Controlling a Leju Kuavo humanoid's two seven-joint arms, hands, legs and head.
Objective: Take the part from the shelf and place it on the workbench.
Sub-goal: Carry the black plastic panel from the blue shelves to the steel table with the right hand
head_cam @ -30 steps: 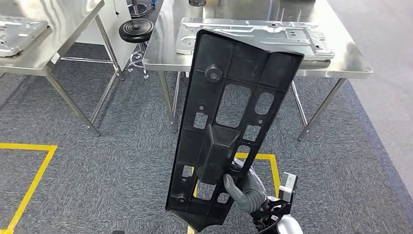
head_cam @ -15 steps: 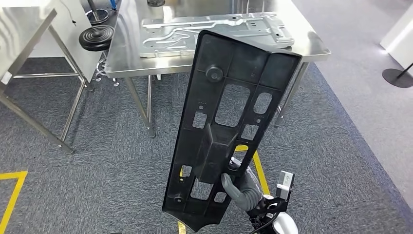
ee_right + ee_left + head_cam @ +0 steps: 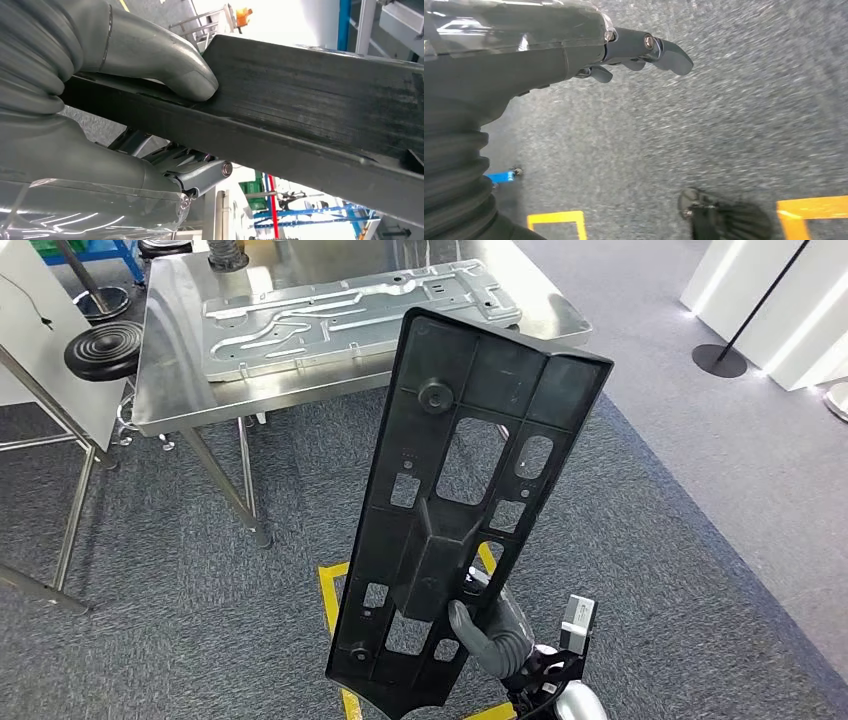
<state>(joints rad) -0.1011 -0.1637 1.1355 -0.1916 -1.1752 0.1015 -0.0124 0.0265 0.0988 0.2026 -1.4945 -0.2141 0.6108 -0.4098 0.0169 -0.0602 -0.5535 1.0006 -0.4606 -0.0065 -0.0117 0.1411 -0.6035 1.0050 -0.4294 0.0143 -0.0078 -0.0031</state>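
**One black part in the right hand, one steel workbench ahead**

Nearest, at about five o'clock in the head view, the right hand (image 3: 487,632) grips the one black plastic part (image 3: 470,490) near its lower end. The right wrist view shows the thick grey thumb (image 3: 170,65) pressed onto the part's matte, faintly scored face (image 3: 320,95), with the darker fingers (image 3: 200,177) closed behind its edge. The part is a long, flat, ribbed panel, held upright and leaning toward one o'clock; it has a raised boxy block below its middle, one round boss near the top, and several rectangular and oval cut-outs.

The left hand (image 3: 644,50) hangs over the floor, holding nothing, its dark fingers loosely apart and slightly bent.

Below lies grey, coarse-weave carpet (image 3: 200,620), crossed by yellow tape lines (image 3: 335,610) at six o'clock.

Farther off, toward eleven o'clock, stands one stainless-steel workbench (image 3: 170,400) on thin round legs, its top shiny. On it rests one large pressed sheet-metal panel (image 3: 350,315), pale silver with curved embossed channels. At ten o'clock is one black round stool (image 3: 103,348) with concentric ridges. At two o'clock, well apart, one black disc-shaped stanchion base (image 3: 719,360) sits on the smoother grey floor beside white panels (image 3: 790,310).
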